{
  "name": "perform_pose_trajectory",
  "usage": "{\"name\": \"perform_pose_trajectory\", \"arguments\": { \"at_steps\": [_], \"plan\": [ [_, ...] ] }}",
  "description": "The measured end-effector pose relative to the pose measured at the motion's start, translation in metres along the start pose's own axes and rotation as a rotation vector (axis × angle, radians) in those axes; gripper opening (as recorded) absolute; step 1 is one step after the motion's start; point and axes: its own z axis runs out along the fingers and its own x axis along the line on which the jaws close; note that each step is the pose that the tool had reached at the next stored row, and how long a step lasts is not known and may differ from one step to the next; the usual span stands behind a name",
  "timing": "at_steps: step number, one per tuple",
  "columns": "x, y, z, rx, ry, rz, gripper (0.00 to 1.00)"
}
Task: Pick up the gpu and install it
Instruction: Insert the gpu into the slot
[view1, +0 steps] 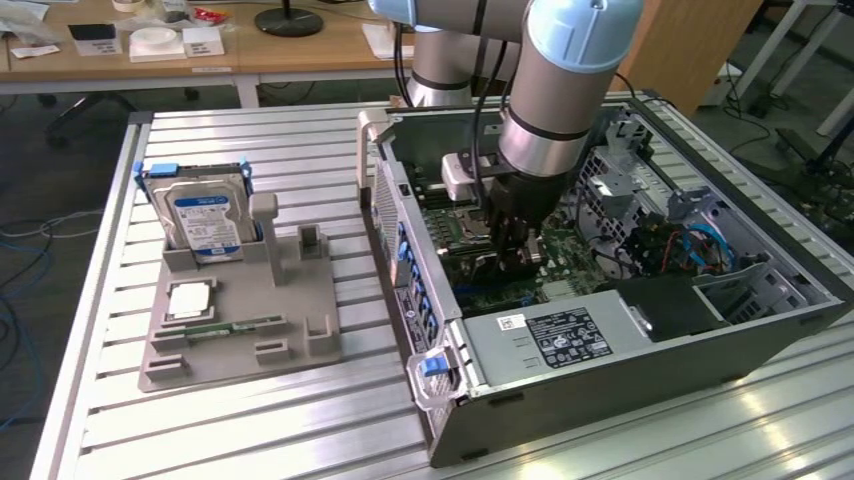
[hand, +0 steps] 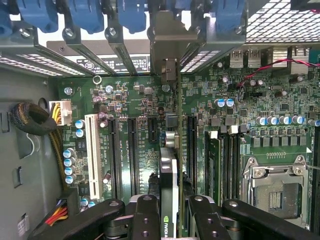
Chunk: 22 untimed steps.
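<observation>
One arm reaches down into the open computer case (view1: 641, 330), its gripper (view1: 514, 262) low over the motherboard (view1: 567, 255). In the wrist view the gripper (hand: 170, 210) is clenched on the gpu (hand: 169, 175): the black fingers (hand: 145, 215) press against both faces of the card, which stands on edge between them with its green logo showing near the fingertips. The card runs straight ahead of the gripper toward the rear slot brackets (hand: 125, 45) with their blue latches (hand: 132, 12); its silver end bracket (hand: 170, 50) sits among them at the far end. The card's lower edge lies along the line of an expansion slot on the motherboard (hand: 140, 100); whether it is fully seated cannot be told. Just to one side of the gripper stand a white slot (hand: 92, 155) and two dark slots (hand: 132, 155); on the other side are the memory slots (hand: 222, 160) and the processor socket (hand: 277, 187).

Well apart from the gripper, outside the case toward the exterior view's left, a grey parts holder (view1: 234, 320) rests on the slatted table (view1: 267, 430). It carries an upright hard drive (view1: 207, 220) with a blue-white label and a flat memory stick (view1: 234, 328).
</observation>
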Motion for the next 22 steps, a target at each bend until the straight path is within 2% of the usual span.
{"name": "perform_pose_trajectory", "arguments": {
  "at_steps": [22],
  "plan": [
    [-0.0015, 0.0001, 0.0004, -0.0004, -0.0003, -0.01, 0.27]
  ]
}}
